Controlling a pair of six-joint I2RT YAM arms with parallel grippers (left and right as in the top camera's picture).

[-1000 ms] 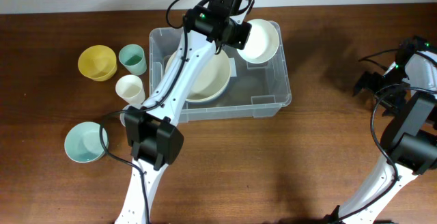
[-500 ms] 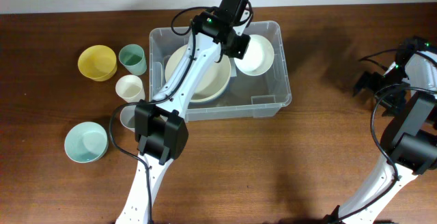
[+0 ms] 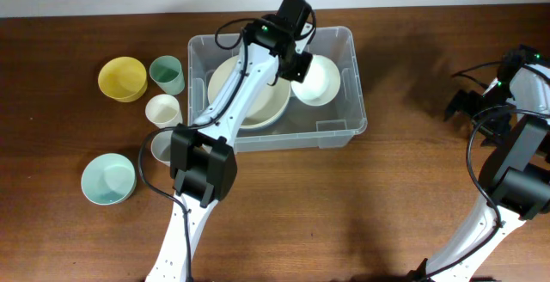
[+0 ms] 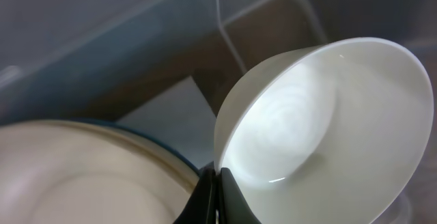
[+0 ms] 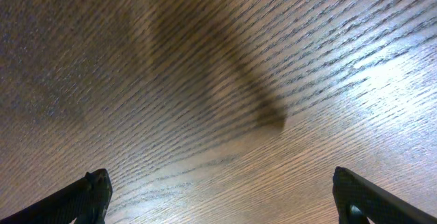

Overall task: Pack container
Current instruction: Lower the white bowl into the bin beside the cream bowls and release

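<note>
The container (image 3: 356, 101), a clear plastic bin, sits at the table's back centre with a large cream bowl (image 3: 254, 103) in its left half. My left gripper (image 3: 294, 64) reaches in from above, shut on the rim of a small white bowl (image 3: 318, 81) tilted over the bin's right half. In the left wrist view the black fingers (image 4: 217, 191) pinch that white bowl (image 4: 328, 128) by its edge, with the cream bowl (image 4: 82, 176) below left and the container wall (image 4: 102, 39) behind. My right gripper (image 3: 470, 115) hovers open over bare wood at the far right (image 5: 225, 198).
Left of the bin stand a yellow bowl (image 3: 122, 78), a teal cup (image 3: 168, 74) and a white cup (image 3: 163, 110). A pale blue bowl (image 3: 108, 179) sits nearer the front left. Another cup (image 3: 158, 148) is partly hidden by the left arm.
The left gripper carried the white bowl from over the bin's back right rim down and inward, into the bin's right half. The right arm stayed still.
</note>
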